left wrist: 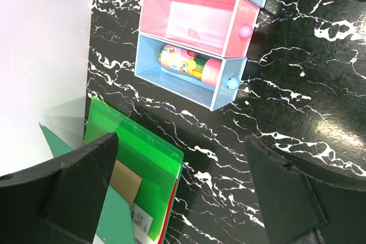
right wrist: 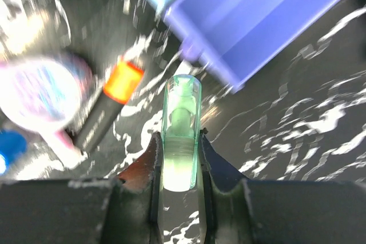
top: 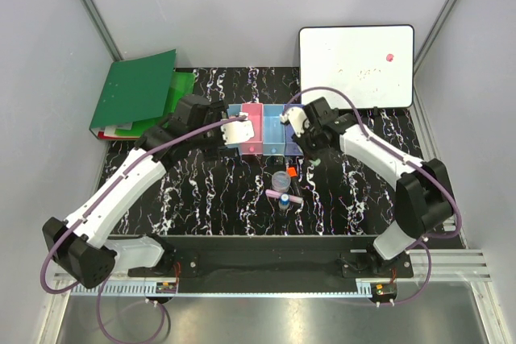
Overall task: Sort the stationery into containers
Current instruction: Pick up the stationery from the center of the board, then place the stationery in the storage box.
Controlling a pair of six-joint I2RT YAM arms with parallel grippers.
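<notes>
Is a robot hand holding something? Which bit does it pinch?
The right hand pinches the green pen near one end; the rest pokes out. The left hand is open and empty.

The left arm and right arm have white shells with black joints. A purple cable runs along each. Fingers are black wedges.
</notes>
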